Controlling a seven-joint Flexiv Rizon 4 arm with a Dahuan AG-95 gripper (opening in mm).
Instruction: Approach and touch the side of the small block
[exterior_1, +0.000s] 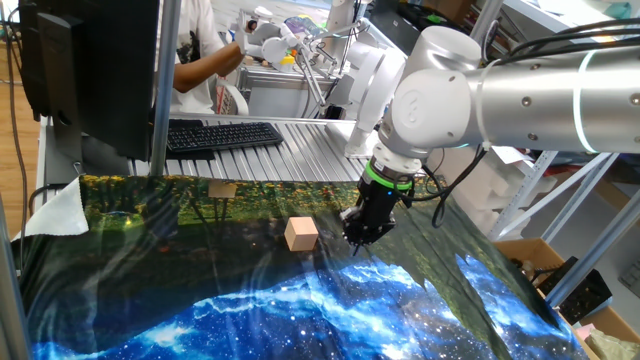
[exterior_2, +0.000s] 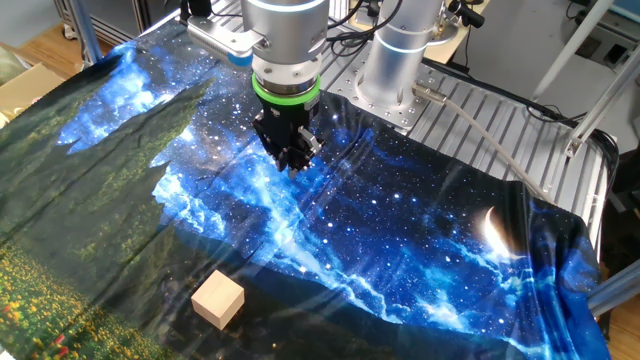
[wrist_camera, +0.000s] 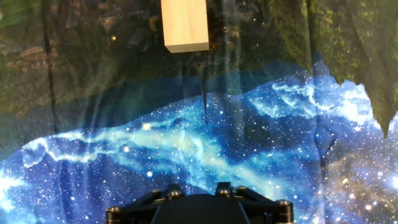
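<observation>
The small block (exterior_1: 301, 233) is a pale tan wooden cube on the printed cloth. It also shows in the other fixed view (exterior_2: 218, 299) and at the top edge of the hand view (wrist_camera: 185, 25). My gripper (exterior_1: 360, 237) hangs well above the cloth, right of the block, not touching it. Its black fingers are spread open and hold nothing, as the other fixed view (exterior_2: 292, 158) shows too. In the hand view the black hand body (wrist_camera: 196, 208) and its parted fingers show at the bottom edge.
A flatter tan piece (exterior_1: 222, 189) lies at the cloth's far edge. A keyboard (exterior_1: 222, 134) and a monitor (exterior_1: 95, 70) stand behind it on the metal table. The arm's base (exterior_2: 400, 60) stands at the cloth's edge. A person (exterior_1: 200, 50) works at the back.
</observation>
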